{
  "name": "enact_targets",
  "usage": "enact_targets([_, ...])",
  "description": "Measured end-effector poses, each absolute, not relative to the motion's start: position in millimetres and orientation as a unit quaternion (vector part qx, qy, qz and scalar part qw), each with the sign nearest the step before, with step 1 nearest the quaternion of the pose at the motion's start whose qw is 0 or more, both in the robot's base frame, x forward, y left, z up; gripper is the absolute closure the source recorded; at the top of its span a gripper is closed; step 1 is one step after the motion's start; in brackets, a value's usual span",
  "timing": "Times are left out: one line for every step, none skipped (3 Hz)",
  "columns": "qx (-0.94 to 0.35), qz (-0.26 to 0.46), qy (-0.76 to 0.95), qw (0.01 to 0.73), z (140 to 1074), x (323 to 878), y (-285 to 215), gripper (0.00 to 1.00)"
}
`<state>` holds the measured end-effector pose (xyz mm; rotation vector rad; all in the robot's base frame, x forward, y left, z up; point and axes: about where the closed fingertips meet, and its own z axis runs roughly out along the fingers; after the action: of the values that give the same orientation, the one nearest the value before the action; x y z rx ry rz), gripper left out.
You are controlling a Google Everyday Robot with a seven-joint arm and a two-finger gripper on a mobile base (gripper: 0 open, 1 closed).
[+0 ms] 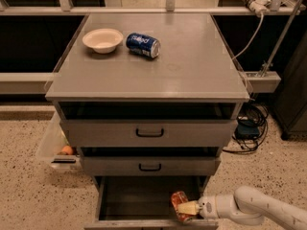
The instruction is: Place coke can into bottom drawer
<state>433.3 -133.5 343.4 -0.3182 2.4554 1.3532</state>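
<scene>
Nearest the camera, one white arm (259, 209) is stretching across the lower right corner, and its single tool (185, 208) is sitting over the right front corner of the bottom drawer (134, 200). The tool is gripping the red can (178, 199), with pale fingers (189, 207) pressing against the can's side. The can is tilting, with its red-orange body showing white markings, and it is held over the open drawer's dark interior near the front rim.

There are three grey drawers in all. Above the open one, the middle drawer (150, 166) and the top drawer (149, 133) are each showing one black handle.

To the left, a clear plastic bin (50, 143) is resting on the speckled floor beside the cabinet.

Farther back, the counter (158, 73) is carrying one cream bowl (102, 40) and one blue can (142, 44), the second of two cans, lying on its side just beside the bowl.
</scene>
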Motion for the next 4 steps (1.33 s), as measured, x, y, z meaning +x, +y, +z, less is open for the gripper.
enact_targets([-0.1,0.481,0.856,0.162,333.9,438.5,-134.0,1.0])
enact_targets([-0.104,0.501,0.845,0.158,310.6,458.8,-117.8,1.0])
enact_targets([-0.113,0.518,0.833,0.158,286.3,488.3,-93.8,1.0])
enact_targets([-0.117,0.517,0.832,0.165,266.5,508.5,-79.7,1.0])
